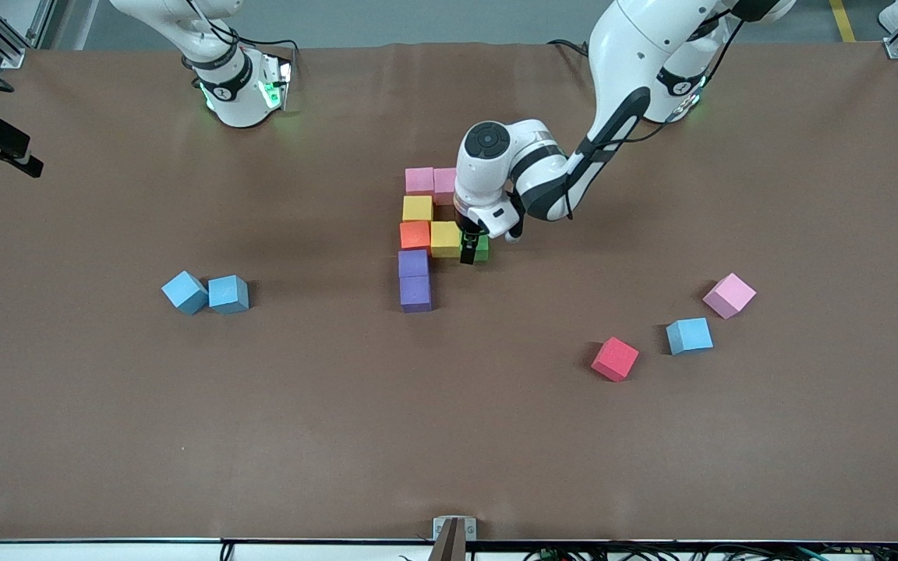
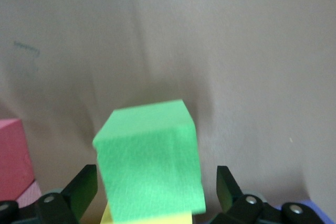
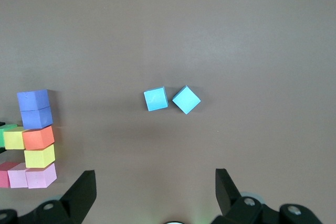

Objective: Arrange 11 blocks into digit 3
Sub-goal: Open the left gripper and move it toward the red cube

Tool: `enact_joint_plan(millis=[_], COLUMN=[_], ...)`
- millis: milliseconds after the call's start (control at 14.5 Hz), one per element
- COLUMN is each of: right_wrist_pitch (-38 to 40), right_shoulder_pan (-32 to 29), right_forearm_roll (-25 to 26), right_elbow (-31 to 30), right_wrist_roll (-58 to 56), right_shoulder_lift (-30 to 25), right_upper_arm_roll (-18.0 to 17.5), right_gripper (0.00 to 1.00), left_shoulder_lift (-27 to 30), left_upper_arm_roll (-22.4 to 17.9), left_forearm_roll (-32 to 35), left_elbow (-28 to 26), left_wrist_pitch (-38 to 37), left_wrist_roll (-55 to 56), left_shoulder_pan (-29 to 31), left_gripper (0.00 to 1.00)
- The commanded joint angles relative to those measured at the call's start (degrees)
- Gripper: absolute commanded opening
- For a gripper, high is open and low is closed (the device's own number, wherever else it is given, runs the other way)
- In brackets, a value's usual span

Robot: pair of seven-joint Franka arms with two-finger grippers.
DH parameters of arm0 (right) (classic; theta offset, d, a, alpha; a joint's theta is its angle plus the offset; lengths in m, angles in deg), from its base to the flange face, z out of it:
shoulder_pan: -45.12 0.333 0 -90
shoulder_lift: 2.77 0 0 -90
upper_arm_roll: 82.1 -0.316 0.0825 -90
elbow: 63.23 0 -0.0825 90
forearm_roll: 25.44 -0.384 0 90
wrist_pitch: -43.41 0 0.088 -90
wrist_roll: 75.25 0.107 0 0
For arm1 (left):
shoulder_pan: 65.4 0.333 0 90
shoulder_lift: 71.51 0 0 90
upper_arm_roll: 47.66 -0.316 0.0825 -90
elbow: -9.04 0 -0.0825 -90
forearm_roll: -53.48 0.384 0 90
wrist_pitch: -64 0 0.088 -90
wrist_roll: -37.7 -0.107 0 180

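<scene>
The partly built digit 3 lies mid-table: two pink blocks (image 1: 419,180) (image 1: 445,185), a yellow block (image 1: 417,208), an orange one (image 1: 415,234), a second yellow one (image 1: 445,238), and two purple blocks (image 1: 413,263) (image 1: 415,294). The green block (image 1: 482,249) rests on the table against the second yellow block. My left gripper (image 1: 471,249) stands open around the green block (image 2: 149,158), with a gap on each side. A red block (image 3: 4,174) sits beside the pinks under the left wrist. My right gripper (image 3: 156,182) is open and empty, high over the table.
Two light blue blocks (image 1: 184,292) (image 1: 228,294) lie side by side toward the right arm's end. Toward the left arm's end lie a loose pink block (image 1: 729,295), a light blue block (image 1: 688,336) and a red block (image 1: 615,358).
</scene>
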Motion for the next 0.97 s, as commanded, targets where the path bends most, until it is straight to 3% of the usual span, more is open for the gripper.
enact_joint_plan(millis=[0, 138, 484, 899], right_wrist_pitch=[0.43, 0.43, 0.43, 0.43], right_shoulder_pan=[-0.93, -0.93, -0.93, -0.93], right_forearm_roll=[0.64, 0.56, 0.64, 0.64], right_elbow=[0.88, 0.97, 0.97, 0.97], right_wrist_roll=[-0.71, -0.71, -0.71, -0.71], right_shoulder_lift=[0.43, 0.43, 0.43, 0.52], right_upper_arm_roll=[-0.72, -0.72, -0.72, -0.72], right_gripper=[1.00, 1.00, 1.00, 1.00], left_shoulder_lift=[4.20, 6.48, 11.58, 7.21], left_upper_arm_roll=[1.46, 3.13, 3.04, 3.04], left_forearm_roll=[1.47, 1.47, 1.03, 0.41], left_elbow=[-0.91, -0.73, 0.23, 9.00], left_wrist_pitch=[-2.85, -6.97, -7.69, -7.69], left_wrist_roll=[0.91, 0.73, -4.07, -22.52], left_shoulder_pan=[-0.05, 0.82, 3.53, 14.43], left_gripper=[1.00, 1.00, 1.00, 1.00])
